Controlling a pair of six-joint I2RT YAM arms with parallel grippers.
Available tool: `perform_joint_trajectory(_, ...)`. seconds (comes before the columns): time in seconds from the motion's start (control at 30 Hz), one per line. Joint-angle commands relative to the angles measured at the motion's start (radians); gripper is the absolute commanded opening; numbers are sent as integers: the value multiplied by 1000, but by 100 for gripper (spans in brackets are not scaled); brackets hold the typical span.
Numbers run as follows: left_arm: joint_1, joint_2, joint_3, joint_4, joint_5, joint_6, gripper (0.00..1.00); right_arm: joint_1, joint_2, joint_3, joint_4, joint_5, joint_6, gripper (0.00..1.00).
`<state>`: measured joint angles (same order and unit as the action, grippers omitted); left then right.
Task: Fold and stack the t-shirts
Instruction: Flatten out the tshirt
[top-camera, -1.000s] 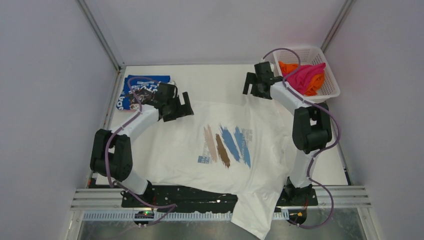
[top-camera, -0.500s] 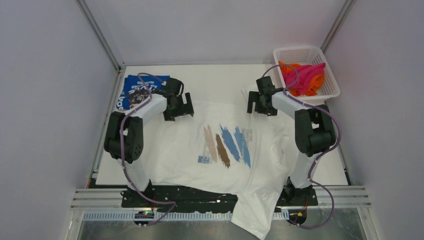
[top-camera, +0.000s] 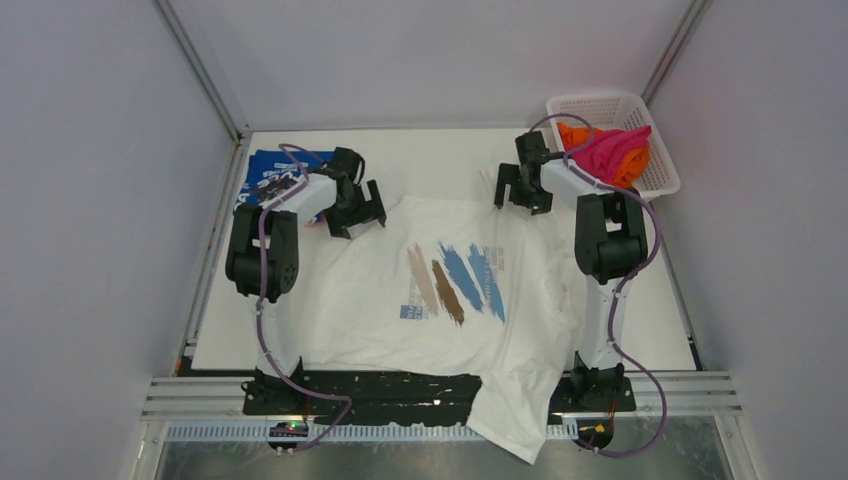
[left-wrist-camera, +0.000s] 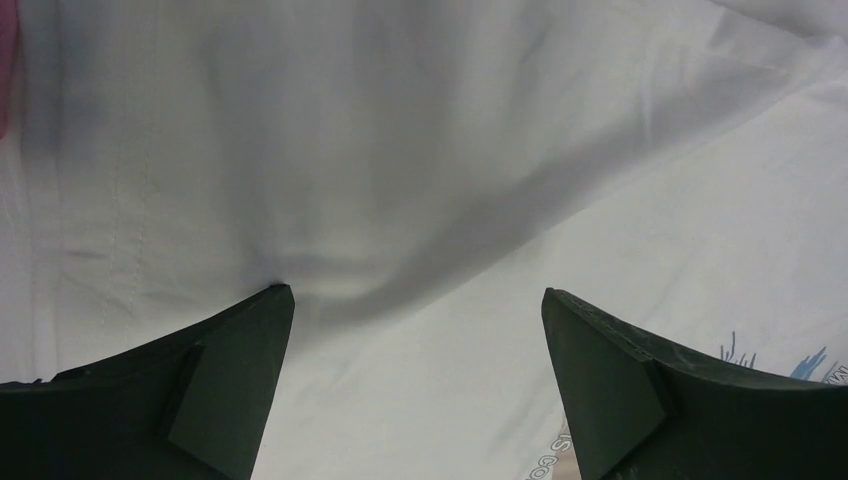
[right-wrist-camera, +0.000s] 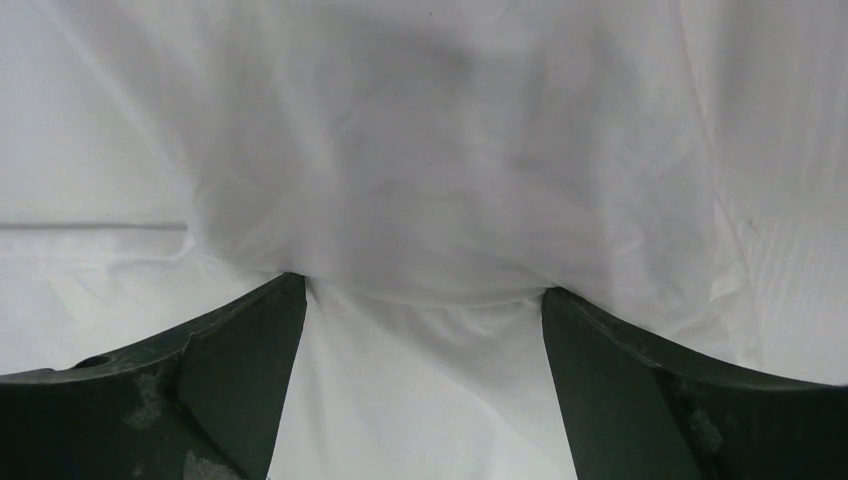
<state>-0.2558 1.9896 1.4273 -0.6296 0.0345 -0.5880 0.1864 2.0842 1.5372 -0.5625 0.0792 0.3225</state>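
left gripper (top-camera: 358, 210): spread wide at far edge of white shirt (top-camera: 360, 295)
right gripper (top-camera: 520, 192): spread wide, same edge

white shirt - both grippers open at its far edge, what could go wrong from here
1. Part of the white shirt hangs off the near edge over the base rail; it may drag or snag during a fold.
2. Cloth lies rumpled under the open left gripper and right gripper; closing may catch uneven layers.
3. The left arm sits right by the blue shirt and could disturb it.
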Motion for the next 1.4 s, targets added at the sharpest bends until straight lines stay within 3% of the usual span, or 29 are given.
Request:
perform_joint_trajectory(0.0,16,41,93,-25,42,-15,100,-16,79,147,-27,-51,-7,95)
perform_joint_trajectory(0.47,52,191,337,-103,102,-52,99,-69,370,619,-138,-147,-8,95)
perform_joint_trajectory(0.73,76,249,453,-134,99,-111,100,-91,433,721,-98,-202,35,95)
perform_joint_trajectory(0.87,82,331,610,-220,67,-86,100,-98,437,736,-80,-222,40,95)
perform_joint_trajectory(1.07,96,431,784,-302,35,-101,79,-107,427,736,-41,-252,43,95)
perform_joint_trajectory(1.1,100,434,793,-302,32,-102,82,-109,423,737,-37,-255,45,95)
perform_joint_trajectory(1.17,103,433,816,-306,21,-96,98,-110,411,735,-29,-264,41,95)
perform_joint_trajectory(1.37,102,325,858,-298,15,-41,100,-104,287,705,-45,-255,-18,95)
